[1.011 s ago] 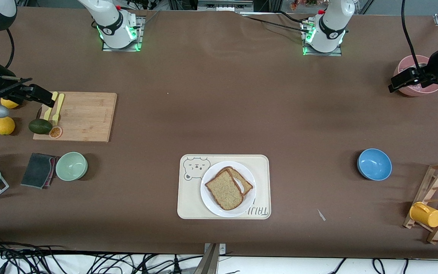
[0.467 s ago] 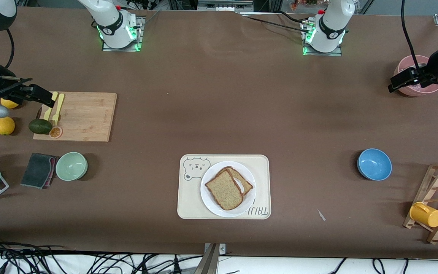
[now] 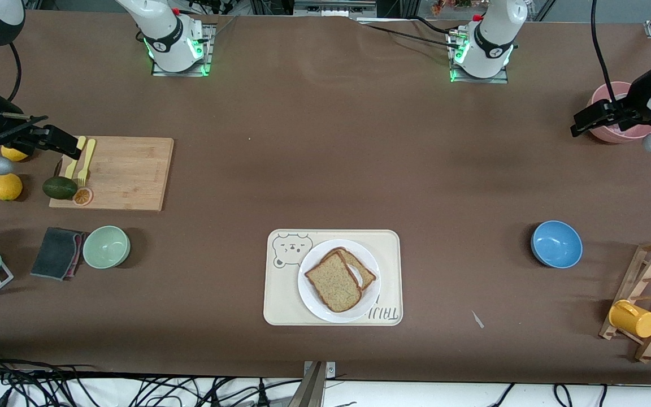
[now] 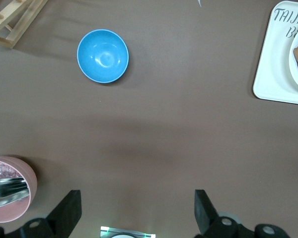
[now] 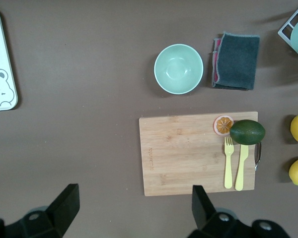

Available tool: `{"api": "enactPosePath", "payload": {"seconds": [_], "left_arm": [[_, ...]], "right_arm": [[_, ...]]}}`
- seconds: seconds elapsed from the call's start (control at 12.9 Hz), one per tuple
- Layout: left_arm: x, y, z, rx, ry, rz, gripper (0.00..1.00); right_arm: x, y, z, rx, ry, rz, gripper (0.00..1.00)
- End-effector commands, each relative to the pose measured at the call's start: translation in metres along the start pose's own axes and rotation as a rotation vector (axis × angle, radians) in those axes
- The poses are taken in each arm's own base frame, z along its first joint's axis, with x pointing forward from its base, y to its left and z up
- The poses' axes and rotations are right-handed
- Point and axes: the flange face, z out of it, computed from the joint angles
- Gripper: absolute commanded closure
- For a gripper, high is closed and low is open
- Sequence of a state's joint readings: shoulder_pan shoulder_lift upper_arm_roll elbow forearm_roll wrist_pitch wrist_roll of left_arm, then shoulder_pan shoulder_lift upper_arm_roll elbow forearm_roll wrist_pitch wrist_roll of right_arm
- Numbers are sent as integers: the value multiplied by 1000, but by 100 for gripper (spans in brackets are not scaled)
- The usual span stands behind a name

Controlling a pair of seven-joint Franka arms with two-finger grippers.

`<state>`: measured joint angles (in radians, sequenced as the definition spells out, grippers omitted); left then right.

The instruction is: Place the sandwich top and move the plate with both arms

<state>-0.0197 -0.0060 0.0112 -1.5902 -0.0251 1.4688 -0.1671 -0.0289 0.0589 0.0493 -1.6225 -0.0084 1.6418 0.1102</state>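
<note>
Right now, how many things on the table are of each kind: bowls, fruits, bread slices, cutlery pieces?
Bowls: 3 (green bowl, blue bowl, pink bowl)
Fruits: 4 (two lemons, avocado, orange slice)
Bread slices: 2 (sandwich top, lower slice)
Cutlery: 2 (yellow fork, yellow knife)
Total: 11

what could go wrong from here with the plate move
The sandwich top sits skewed on the lower slice, so it may slide off if the plate tilts. The plate lies flat on the tray, leaving little rim to grip. Both open grippers, left and right, wait at the table's ends.
</note>
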Motion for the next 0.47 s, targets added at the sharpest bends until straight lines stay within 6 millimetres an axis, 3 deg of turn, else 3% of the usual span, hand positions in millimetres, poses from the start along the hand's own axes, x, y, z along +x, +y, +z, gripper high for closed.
{"api": "enactPosePath", "payload": {"seconds": [0.0,0.23,0.39], "left_arm": [[-3,1,-6,-30,-4,9,0],[-2,4,-19,-51,23,14,0],[2,2,-15,-53,15,9,0]], "right_arm": [[2,1,-6,17,7,6,0],[2,1,-5,16,4,5,0],[2,1,-5,16,4,6,0]]}}
